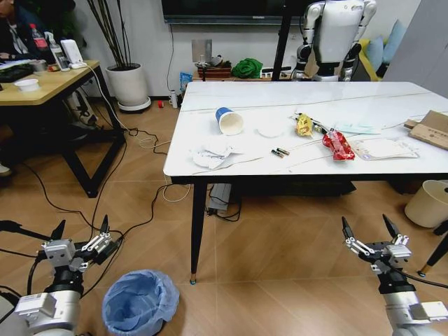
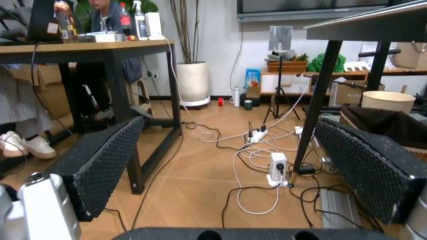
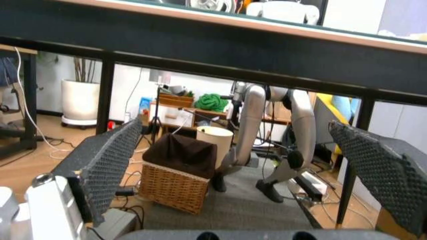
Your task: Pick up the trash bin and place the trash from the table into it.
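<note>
**Two claws hanging low, bin not yet taken**

Both sitting spread and holding nothing: left claw (image 1: 82,229) hovering over the floor near the bin (image 1: 140,303), right claw (image 1: 369,229) hovering over bare floor by the desk's near edge. Standing on the floor just right of the left arm, well short of the desk (image 1: 210,164), mouth up, blue bag (image 1: 166,294) puffing over the rim. Lying scattered across the desk top: cup (image 1: 229,121) on its side, crumpled paper (image 1: 213,155), yellow wrapper (image 1: 304,125), red wrapper (image 1: 338,145), mask (image 1: 358,128), clear packet (image 1: 382,148), cardboard (image 1: 429,128). Judging the bin light and thin-walled, the bag slick and loose; pinching over the rim, wall and bag together, looking firmer than grabbing film alone.
</note>
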Motion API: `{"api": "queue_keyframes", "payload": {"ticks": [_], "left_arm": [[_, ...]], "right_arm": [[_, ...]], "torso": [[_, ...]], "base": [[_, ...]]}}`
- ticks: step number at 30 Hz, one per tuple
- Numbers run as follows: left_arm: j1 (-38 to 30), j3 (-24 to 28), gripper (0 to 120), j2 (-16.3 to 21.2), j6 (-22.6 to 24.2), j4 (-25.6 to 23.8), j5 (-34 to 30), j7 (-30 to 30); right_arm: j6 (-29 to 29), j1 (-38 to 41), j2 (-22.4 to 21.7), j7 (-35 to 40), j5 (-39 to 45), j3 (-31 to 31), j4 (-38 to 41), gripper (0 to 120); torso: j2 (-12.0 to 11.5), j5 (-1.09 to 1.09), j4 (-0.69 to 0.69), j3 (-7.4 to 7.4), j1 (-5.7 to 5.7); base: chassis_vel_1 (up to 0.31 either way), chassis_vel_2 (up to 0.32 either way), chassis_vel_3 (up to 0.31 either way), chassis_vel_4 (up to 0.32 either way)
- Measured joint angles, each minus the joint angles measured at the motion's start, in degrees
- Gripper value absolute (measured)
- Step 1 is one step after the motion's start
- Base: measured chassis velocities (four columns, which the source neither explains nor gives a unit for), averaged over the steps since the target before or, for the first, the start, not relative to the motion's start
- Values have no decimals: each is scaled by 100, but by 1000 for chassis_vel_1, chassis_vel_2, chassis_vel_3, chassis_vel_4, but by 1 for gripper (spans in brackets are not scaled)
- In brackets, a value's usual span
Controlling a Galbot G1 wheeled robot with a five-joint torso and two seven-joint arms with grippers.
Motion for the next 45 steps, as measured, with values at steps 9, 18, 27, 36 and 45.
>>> {"api": "queue_keyframes", "payload": {"ticks": [9,18,27,36,45], "left_arm": [[-5,-14,100,-21,7,-4,0,-2],[0,-19,100,19,16,12,-6,-5],[68,-76,100,78,24,3,-34,-20],[47,-84,100,95,22,-2,-48,-30],[68,2,100,146,23,80,-70,-36]], "right_arm": [[-1,1,-9,128,-25,-24,5,100],[140,0,-57,645,-302,-101,33,100],[-87,-90,-252,486,411,-148,72,100],[-172,-55,-252,360,426,-69,169,100],[-161,13,-47,329,21,52,182,100]], "torso": [[-231,0,0,-144,-89],[-418,0,0,-261,-158],[-630,0,0,-389,-240],[-838,0,0,-528,-310],[-1051,0,0,-659,-391]], "base": [[0,0,0,0],[0,0,0,0],[0,0,0,0],[0,0,0,0],[0,0,0,0]]}}
